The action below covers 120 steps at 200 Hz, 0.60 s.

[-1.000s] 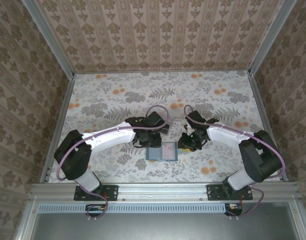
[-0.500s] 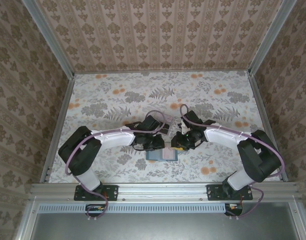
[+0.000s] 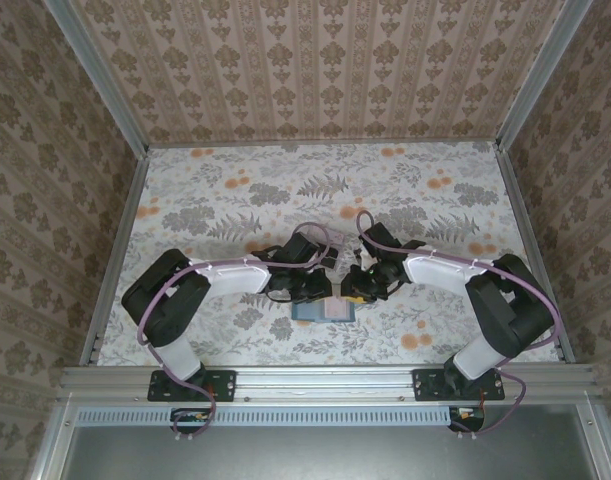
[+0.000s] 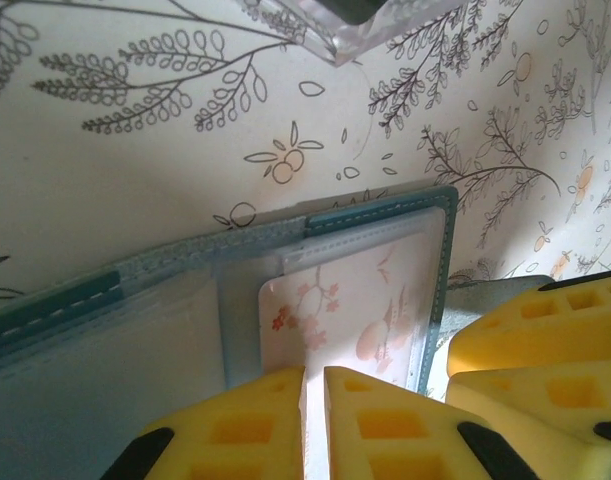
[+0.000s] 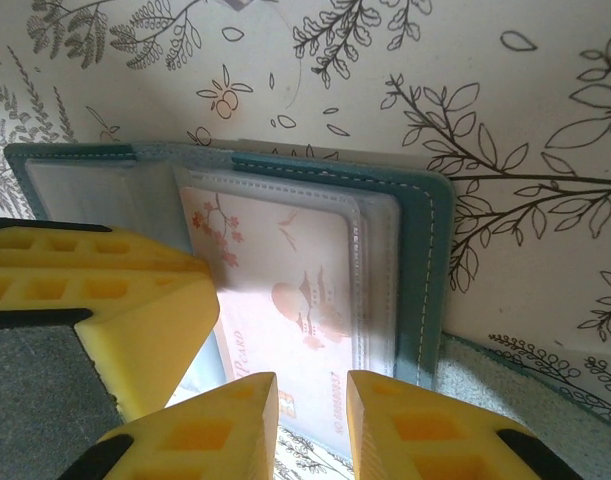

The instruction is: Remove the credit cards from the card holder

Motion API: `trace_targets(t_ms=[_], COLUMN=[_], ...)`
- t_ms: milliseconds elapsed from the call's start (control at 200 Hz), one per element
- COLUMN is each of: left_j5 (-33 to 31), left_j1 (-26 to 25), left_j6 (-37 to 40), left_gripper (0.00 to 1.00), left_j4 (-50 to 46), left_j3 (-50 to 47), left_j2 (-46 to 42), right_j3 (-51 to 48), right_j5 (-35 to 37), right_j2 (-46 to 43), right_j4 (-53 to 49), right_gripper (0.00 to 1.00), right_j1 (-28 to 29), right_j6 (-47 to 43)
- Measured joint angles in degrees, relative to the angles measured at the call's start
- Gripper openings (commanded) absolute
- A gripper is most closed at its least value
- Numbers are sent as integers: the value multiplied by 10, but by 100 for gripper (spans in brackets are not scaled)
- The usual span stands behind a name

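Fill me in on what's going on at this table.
Both arms are bent over the teal card holder, which lies open on the floral table. A pale pink card sits in its clear sleeve. The left gripper has its jaws nearly together at the card's near edge; whether it grips the card is unclear. The right gripper is beside it, jaws nearly together over the same card. The card is not out yet.

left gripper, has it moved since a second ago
Yes: the left gripper shifted right and nearer, onto the open teal-blue rectangular card holder.
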Motion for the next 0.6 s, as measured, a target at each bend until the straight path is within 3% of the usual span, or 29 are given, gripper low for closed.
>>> trace_targets(t_ms=[600], left_j5=[-2], left_j1=[0], left_j6=[13], left_gripper=[13], left_j4=[-22], left_j3=[0], left_j2=[0], right_j3=[1], right_j5=[-9], right_j2=[17], right_j4=[32], right_gripper=[26], right_j1=[20], right_j6=[17])
